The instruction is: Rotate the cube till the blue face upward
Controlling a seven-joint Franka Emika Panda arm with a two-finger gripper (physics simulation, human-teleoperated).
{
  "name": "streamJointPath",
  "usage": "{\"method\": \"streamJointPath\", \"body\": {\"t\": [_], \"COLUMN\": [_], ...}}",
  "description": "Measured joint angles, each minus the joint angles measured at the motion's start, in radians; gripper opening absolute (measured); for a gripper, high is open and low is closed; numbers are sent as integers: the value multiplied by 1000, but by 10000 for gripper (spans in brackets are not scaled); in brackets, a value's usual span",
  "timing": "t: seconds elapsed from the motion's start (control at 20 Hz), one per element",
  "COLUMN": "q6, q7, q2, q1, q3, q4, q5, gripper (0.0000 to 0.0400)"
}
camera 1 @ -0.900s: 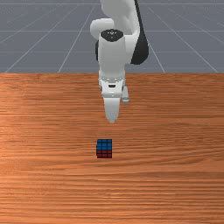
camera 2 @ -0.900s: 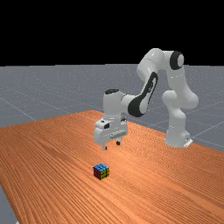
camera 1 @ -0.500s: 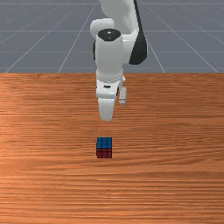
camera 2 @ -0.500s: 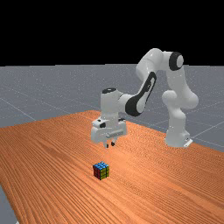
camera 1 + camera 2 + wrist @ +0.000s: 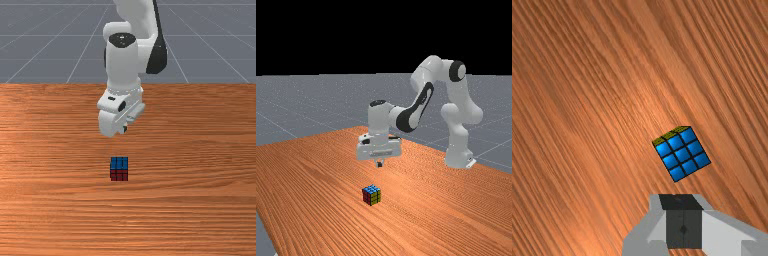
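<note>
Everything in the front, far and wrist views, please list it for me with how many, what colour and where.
cube: one, blue top with red and yellow sides, on the table, apart from the fingers
table: one, orange-brown wood, under the cube
floor: one, grey with pale lines, beyond the table
backdrop: one, black, above the floor in the far view
arm: one, white with black parts, from the far view's right toward its left
fingers: two, grey with dark pads, shut together, higher than the cube

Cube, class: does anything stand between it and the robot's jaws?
Nothing visible does: the jaws, shut together, hang higher than the cube, with only air between them in the far view.
</note>
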Motion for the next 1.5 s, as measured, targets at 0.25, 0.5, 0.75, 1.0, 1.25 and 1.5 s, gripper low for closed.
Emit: {"method": "streamJointPath", "body": {"t": [0.25,0.5,0.75,1.0,1.25,1.5], "q6": [-14,-34,-48,-61,-79,-85], "q7": [184,367,546,725,901,973], "q2": [8,14,22,31,44,60], "q1": [27,53,78,101,123,128], "q3": [-30,-60,-88,-116,-142,-151], "q4": [8,21,29,37,49,63], "q5": [18,38,61,87,115,132], "gripper": [0,0,0,0,0,0]}}
